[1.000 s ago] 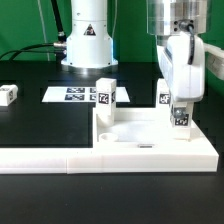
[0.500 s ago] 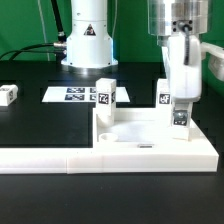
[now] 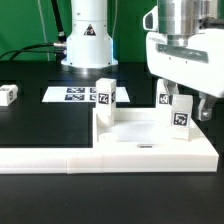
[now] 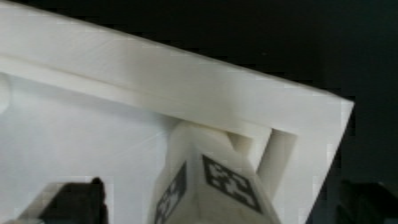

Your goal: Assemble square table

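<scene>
Overhead, the tool gapes above a leg.

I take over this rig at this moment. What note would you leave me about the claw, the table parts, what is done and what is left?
Claw: open, empty, hanging over the nearer right-hand leg (the exterior view's right).
Tabletop lies flat. Two right-hand legs and the left-hand leg stand upright at its corners. A loose leg lies at the exterior view's far left.
Done: three legs placed; tightness unclear.
Left: the other leg.
</scene>
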You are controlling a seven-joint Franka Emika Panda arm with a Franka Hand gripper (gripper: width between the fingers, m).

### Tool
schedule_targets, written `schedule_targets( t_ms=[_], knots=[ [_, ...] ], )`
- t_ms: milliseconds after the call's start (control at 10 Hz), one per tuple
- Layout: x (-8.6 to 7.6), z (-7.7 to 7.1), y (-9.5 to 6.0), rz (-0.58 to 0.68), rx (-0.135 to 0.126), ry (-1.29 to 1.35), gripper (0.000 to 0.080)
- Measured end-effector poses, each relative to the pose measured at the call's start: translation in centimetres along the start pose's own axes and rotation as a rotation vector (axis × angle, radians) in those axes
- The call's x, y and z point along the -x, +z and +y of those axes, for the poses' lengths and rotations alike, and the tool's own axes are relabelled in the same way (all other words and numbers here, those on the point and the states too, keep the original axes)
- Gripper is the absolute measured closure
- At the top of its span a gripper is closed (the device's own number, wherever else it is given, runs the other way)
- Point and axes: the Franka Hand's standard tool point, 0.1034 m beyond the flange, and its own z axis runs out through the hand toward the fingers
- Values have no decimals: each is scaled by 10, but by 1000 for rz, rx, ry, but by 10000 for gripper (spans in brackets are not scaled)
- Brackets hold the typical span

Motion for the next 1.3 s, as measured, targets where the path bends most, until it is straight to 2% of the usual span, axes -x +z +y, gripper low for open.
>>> schedule_targets(
  t_ms=[600,1000,1300],
  knots=[
    [0,0,1,7,-3,-512,151],
    [-10,2,-1,15,3,-809,151],
    [-10,2,0,16,3,-858,160]
  ],
)
